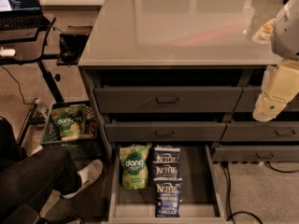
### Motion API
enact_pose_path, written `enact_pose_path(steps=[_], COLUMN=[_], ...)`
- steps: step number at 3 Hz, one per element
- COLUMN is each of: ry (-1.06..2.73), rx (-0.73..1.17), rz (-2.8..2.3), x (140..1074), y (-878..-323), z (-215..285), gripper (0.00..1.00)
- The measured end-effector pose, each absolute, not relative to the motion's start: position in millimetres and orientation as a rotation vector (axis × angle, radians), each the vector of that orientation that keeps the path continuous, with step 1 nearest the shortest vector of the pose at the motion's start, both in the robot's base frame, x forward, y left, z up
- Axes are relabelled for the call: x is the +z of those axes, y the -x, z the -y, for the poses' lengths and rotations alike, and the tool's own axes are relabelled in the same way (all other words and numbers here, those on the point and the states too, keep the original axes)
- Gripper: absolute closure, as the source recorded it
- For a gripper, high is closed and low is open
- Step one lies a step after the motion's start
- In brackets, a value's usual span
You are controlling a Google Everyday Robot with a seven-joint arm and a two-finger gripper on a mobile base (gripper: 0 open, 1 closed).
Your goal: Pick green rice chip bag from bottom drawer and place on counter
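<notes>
Bright green rice chip bag (135, 166), a crinkly pouch with a white "dang" logo, lies flat and face up at the left rear of the wide shallow dark grey bottom drawer (212, 181). The drawer is pulled out. The bag's long axis runs front to back along the drawer, logo end toward the cabinet. Its top edge sits close under the closed grey drawer front with the dark bar handle (164, 132) above it.

Just beside it on the right we see a column of three dark blue "Kettle" bags (167, 178). The rearmost two look to be touching its edge.

The pale cream hand (270, 107) hangs at the far right of the camera view, level with the upper drawer fronts and in front of the right cabinet column. It is well apart from the bag, which lies down and to the left of it. The hand is open. We see nothing held and nothing touched.

We judge the pick not started. The coming move is a long reach down and left into the drawer, and the blue bags crowd the near side.

The glossy grey-beige slab bench (187, 27) caps the cabinet above.

Watch the decoy: a second green "dang" pouch (69, 120) sits in a dark crate (70, 141) on the floor at left.
</notes>
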State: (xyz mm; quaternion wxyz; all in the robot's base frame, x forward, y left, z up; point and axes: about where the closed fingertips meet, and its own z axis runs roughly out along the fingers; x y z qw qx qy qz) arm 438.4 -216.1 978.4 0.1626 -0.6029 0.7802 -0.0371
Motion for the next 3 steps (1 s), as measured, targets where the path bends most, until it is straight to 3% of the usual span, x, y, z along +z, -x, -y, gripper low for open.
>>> enact_pose_path(steps=[1,3], ry=[1.719,1.685], rx=[-0.106,0.016], rz=[-2.225,-2.333], x=[979,873], y=[-439,-434], z=[216,216], gripper=[0.0,0.0])
